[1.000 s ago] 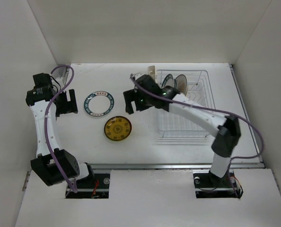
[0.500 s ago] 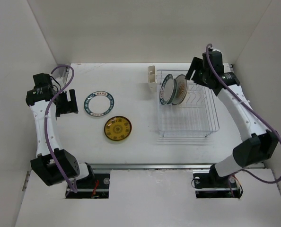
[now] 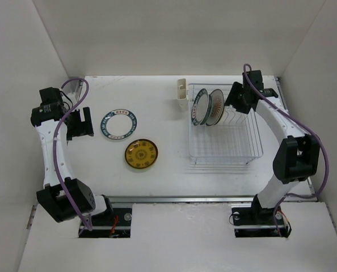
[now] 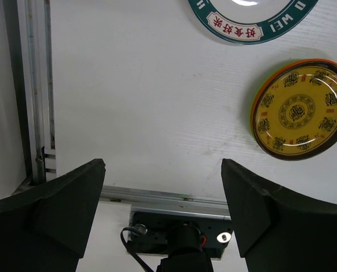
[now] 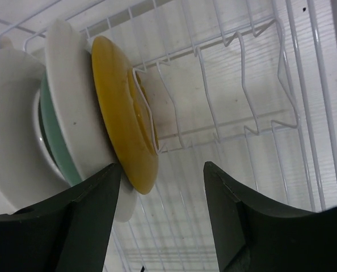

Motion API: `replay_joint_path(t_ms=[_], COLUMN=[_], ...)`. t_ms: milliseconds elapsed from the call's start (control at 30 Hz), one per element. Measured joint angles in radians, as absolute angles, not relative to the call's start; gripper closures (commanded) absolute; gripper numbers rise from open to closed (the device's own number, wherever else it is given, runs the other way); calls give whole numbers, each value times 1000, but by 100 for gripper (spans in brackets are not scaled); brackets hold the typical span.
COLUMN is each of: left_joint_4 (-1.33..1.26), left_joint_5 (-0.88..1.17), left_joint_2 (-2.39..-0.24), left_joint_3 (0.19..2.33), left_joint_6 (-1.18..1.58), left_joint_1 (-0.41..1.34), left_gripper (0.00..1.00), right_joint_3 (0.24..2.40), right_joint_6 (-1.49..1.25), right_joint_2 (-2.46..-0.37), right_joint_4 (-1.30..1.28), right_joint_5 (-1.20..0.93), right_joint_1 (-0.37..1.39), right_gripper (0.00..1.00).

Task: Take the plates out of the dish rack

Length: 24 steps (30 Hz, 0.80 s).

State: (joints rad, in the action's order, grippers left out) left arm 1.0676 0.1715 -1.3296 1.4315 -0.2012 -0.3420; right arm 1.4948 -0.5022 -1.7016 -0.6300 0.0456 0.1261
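- The left gripper (image 3: 79,123) (image 4: 163,212) hung over bare table with its jaws spread wide and nothing between them.
- Out beyond its fingertips lay the white plate with the dark teal rim (image 3: 118,124) (image 4: 251,22), flat on the table and half cut off in the wrist view.
- Farther from that gripper, off to one side of its fingers, lay the brown-yellow patterned plate (image 3: 141,153) (image 4: 300,109), also flat and apart from the first plate.
- The cream cutlery cup (image 3: 181,95) hung on the dish rack's back left corner.
- The dish rack (image 3: 225,154) (image 5: 259,85) sat directly below the right gripper.
- Three plates stood on edge in its slots: a teal-green plate (image 3: 199,107), a white-backed plate (image 5: 72,102) and, closest to the gripper, the orange plate (image 5: 123,119).
- The right gripper (image 3: 239,99) (image 5: 160,221) was open wide, holding nothing, with the orange plate's lower rim just beside one finger (image 5: 72,226).
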Motion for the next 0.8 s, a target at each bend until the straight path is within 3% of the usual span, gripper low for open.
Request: replay_joint_path(t_ms=[333,433,600,667,800], left_joint_4=[1068,1068,1068,1068,1068], left_joint_5=[168,168,168,168,167], left_joint_2=[-1341,-1346,-1349,-1349,-1349], left_joint_3=[1434,1435,1435,1435,1435], left_joint_6=[-201,-201,-201,-201,-201], left_joint_1=[-342,-342,-342,-342,-342], left_gripper=[19,19,19,19,19], right_joint_3=[1423,1424,1459,1470,1487], right_joint_6=[-493,-492,-481,-437,-408], right_joint_2=[-1723,-1740,-1810,-1811,-1811], right_joint_4=[-548,-529,-506,-521,-551], right_joint_5=[-38,-47,-46,19,141], right_joint_1=[126,126,160,180,220], right_gripper=[35,45,86,97,100])
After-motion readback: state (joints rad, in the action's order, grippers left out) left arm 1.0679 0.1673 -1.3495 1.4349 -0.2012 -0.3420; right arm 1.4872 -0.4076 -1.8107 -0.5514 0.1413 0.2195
